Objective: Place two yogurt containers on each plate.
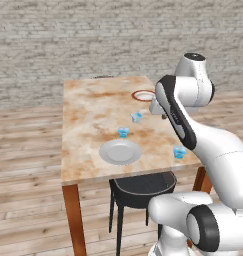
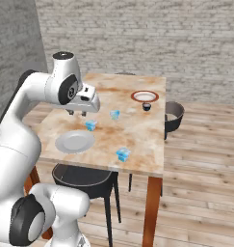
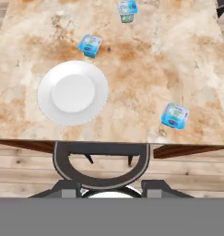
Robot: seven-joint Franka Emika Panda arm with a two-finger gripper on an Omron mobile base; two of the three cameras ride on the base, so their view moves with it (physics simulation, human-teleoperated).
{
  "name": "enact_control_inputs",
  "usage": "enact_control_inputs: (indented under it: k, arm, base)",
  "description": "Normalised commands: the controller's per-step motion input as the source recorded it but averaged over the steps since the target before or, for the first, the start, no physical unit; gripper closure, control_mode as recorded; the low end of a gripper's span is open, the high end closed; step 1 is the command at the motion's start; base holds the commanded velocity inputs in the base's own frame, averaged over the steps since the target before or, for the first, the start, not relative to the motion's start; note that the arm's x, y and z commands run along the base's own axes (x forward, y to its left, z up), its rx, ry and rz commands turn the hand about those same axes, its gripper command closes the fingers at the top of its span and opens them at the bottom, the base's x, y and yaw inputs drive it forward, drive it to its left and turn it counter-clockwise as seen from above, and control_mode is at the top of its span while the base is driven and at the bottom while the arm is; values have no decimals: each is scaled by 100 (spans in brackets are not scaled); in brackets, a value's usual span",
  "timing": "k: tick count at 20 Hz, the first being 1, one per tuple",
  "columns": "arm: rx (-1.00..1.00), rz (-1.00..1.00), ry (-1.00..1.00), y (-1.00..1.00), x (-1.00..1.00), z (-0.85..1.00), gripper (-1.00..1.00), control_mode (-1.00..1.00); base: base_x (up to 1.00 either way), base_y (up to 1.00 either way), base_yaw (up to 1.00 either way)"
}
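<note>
I kept the pincer (image 2: 77, 113) high above the near half of the table (image 1: 88, 150), its jaws open with nothing between them, the two dark tips pointing down; I judged this a survey pose, since no cup lay under it and the hand view looked straight down on the work; nearest below lay the plain grey-white plate (image 3: 73, 93), bare, set close to the near edge above a dark chair (image 3: 102, 166) pushed under the table; one yogurt container (image 3: 90, 45) stood just beside that plate on its far side, not touching; a second cup (image 3: 127, 10) stood farther along toward the far end; a third cup (image 3: 175, 115) sat well apart near the table's right edge; the red-rimmed plate (image 2: 145, 96) lay at the far end, a small dark object (image 2: 146, 106) just beside it, too small to name; a fourth cup I could not pick out with certainty; the lids carried pale printed labels, but no brand or writing was legible; I judged the task not yet started, both plates holding nothing.
</note>
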Motion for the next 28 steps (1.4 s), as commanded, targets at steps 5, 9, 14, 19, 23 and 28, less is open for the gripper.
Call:
enact_control_inputs:
  k: [5,9,14,19,23,28]
  arm:
    - [0,-2,0,-1,31,-11,-100,-100]
    - [0,-1,0,-10,45,-14,-100,-100]
    - [0,2,2,-52,28,-71,-100,-100]
    - [-4,2,0,-57,43,-70,-100,-100]
    - [-4,0,2,-28,5,-58,-100,-100]
    - [0,-1,11,-42,0,-71,-100,-100]
  base:
    - [0,0,0]
    - [0,0,0]
    - [0,0,0]
    - [0,0,0]
    - [0,0,0]
    - [0,0,0]
